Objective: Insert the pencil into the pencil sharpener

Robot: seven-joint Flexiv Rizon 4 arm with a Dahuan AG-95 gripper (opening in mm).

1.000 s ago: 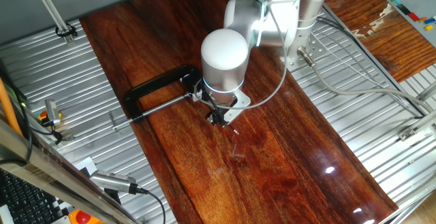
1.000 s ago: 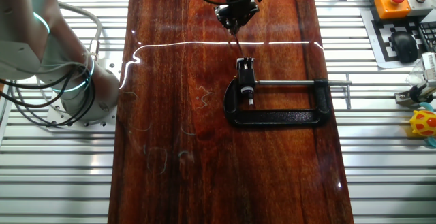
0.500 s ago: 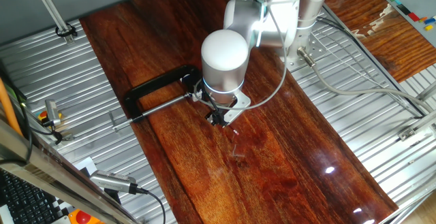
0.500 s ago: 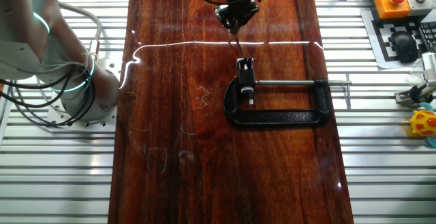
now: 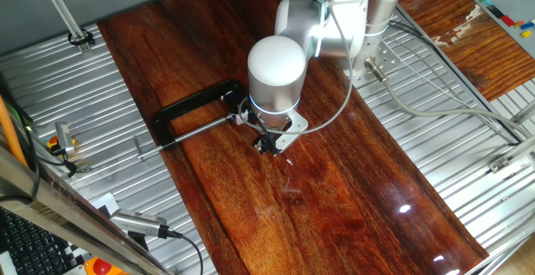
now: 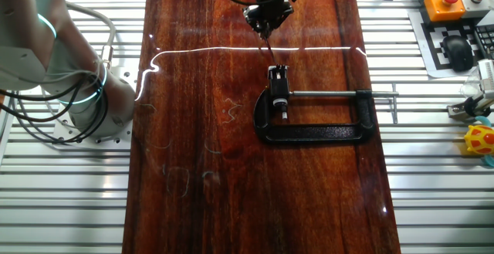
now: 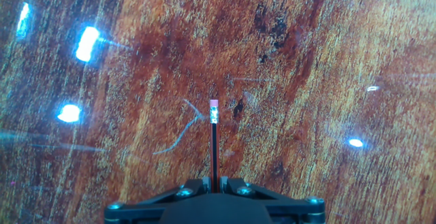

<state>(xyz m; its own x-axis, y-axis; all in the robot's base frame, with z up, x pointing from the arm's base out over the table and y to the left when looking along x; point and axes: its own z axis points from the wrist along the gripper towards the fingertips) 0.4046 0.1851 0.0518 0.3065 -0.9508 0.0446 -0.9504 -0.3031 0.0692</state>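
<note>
Gripper (image 7: 214, 183) clamped on pencil (image 7: 213, 146), no shift from half a second ago; hovering short of sharpener (image 6: 278, 82), insertion not started

1. The glossy plank table top (image 5: 359, 183) is reddish-brown with darker streaked grain and white light glints.
2. The thin pencil (image 7: 214, 146) is black, with a silver band and a pink eraser tip.
3. The C-shaped metal clamp (image 6: 320, 130) is black, its rod silver-grey.
4. The small boxy pencil sharpener (image 6: 278, 75) looks mostly black.
5. The ribbed metal frame (image 6: 448, 184) is silver.
</note>
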